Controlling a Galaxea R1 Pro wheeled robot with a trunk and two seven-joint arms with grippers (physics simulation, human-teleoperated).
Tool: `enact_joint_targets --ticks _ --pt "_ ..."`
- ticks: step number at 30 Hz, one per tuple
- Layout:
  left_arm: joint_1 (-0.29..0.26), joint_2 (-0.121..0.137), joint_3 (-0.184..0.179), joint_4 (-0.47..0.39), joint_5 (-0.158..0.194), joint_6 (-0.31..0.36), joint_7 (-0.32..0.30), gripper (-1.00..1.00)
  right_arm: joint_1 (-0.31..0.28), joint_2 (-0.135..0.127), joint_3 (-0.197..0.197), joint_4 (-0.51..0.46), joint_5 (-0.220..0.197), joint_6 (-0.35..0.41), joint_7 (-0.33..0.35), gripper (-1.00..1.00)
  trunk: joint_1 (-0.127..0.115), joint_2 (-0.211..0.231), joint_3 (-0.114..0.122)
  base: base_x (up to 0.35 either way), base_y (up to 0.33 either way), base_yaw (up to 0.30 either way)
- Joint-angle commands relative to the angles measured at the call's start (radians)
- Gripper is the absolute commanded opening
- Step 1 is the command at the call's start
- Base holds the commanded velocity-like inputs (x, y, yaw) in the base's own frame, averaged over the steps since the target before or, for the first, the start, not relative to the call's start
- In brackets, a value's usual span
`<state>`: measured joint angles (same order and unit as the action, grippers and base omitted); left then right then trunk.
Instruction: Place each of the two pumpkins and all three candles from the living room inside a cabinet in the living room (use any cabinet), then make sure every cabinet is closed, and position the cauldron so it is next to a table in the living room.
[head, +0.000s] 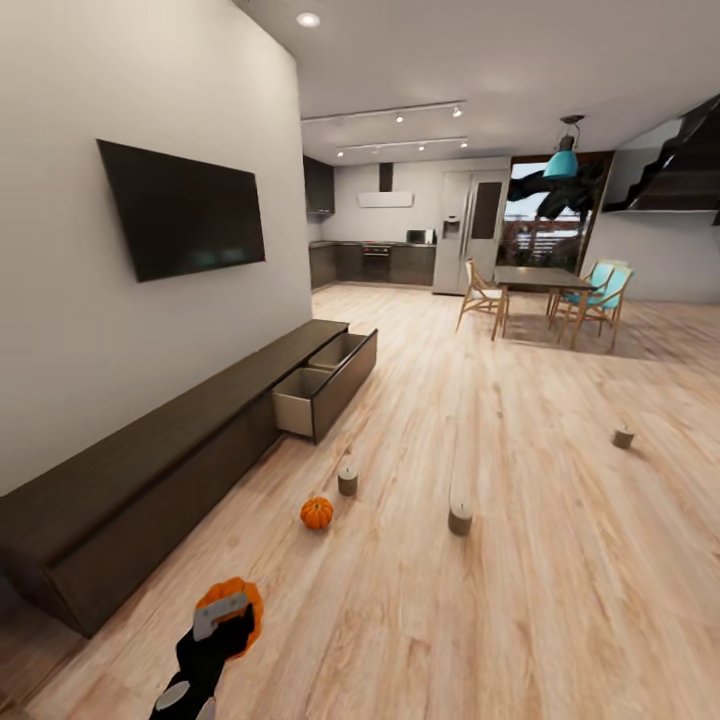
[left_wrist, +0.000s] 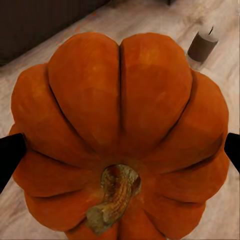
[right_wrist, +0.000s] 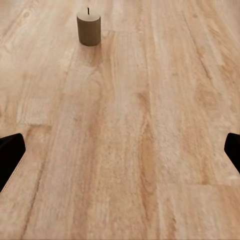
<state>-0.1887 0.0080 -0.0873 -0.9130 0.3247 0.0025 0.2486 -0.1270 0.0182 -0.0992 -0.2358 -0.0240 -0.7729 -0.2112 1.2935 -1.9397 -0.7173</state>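
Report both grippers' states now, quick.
Left gripper: shut on a ribbed bright orange pumpkin.
Right gripper: open, holding nothing, over the wooden floor.

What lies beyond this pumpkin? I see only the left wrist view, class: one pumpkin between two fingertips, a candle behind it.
Observer: The head view shows a second pumpkin on the floor, ahead of the left gripper that holds the first pumpkin.
Operator: And the cabinet?
Observer: The cabinet runs along the wall at left; one drawer at its far end stands pulled open.
Operator: More candles?
Observer: Three candles stand on the floor: one near the loose pumpkin, one mid-floor, one far right.
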Motion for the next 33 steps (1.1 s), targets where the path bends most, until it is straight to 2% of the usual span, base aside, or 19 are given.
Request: enact_joint_targets --ticks 1,4,5,9,11,12,15,25,33 --pt "0.003 -0.003 -0.008 -0.058 0.012 0.047 0.051 -1.00 0.000 0.000 -0.004 0.000 -0.002 -0.004 0.003 1.00 0.000 0.000 -0.001 0.000 0.000 0.246" --pt "0.026 -0.014 -0.022 -0.200 0.013 0.100 0.108 -1.00 0.000 0.000 -0.004 0.000 -0.002 -0.005 0.003 1.00 0.000 0.000 -0.001 0.000 0.000 0.246" --pt "0.056 -0.018 -0.028 -0.252 0.014 0.117 0.128 -1.00 0.000 0.000 -0.004 0.000 -0.002 -0.005 0.003 1.00 0.000 0.000 -0.001 0.000 0.000 0.202" --pt "0.075 -0.018 -0.030 -0.223 0.013 0.107 0.135 -1.00 0.000 -0.001 -0.004 -0.003 -0.002 -0.007 0.003 1.00 0.000 0.000 -0.002 0.000 0.000 0.099" --pt "0.083 -0.016 -0.031 -0.197 0.012 0.072 0.135 -1.00 0.000 -0.002 -0.006 -0.006 -0.002 -0.024 0.003 1.00 0.000 0.000 -0.002 0.000 0.000 0.021" --pt "0.088 -0.016 -0.031 -0.175 0.012 0.011 0.134 -1.00 0.000 -0.003 -0.006 -0.004 -0.002 -0.066 0.003 1.00 0.000 0.000 -0.002 0.000 0.000 0.008" --pt "0.099 -0.016 -0.031 -0.161 0.010 -0.050 0.133 -1.00 0.000 -0.004 -0.007 -0.001 -0.002 -0.106 0.004 1.00 0.000 0.000 -0.002 0.000 0.000 0.003" --pt "0.107 -0.013 -0.031 -0.159 0.011 -0.065 0.132 -1.00 0.000 0.000 -0.005 0.001 -0.002 -0.115 0.004 1.00 0.000 0.000 -0.002 0.000 0.000 0.000" --pt "0.107 -0.014 -0.033 -0.134 0.010 -0.066 0.127 -1.00 0.000 -0.002 -0.003 0.003 -0.001 -0.114 0.005 1.00 0.000 0.000 -0.002 0.010 -0.057 0.276"
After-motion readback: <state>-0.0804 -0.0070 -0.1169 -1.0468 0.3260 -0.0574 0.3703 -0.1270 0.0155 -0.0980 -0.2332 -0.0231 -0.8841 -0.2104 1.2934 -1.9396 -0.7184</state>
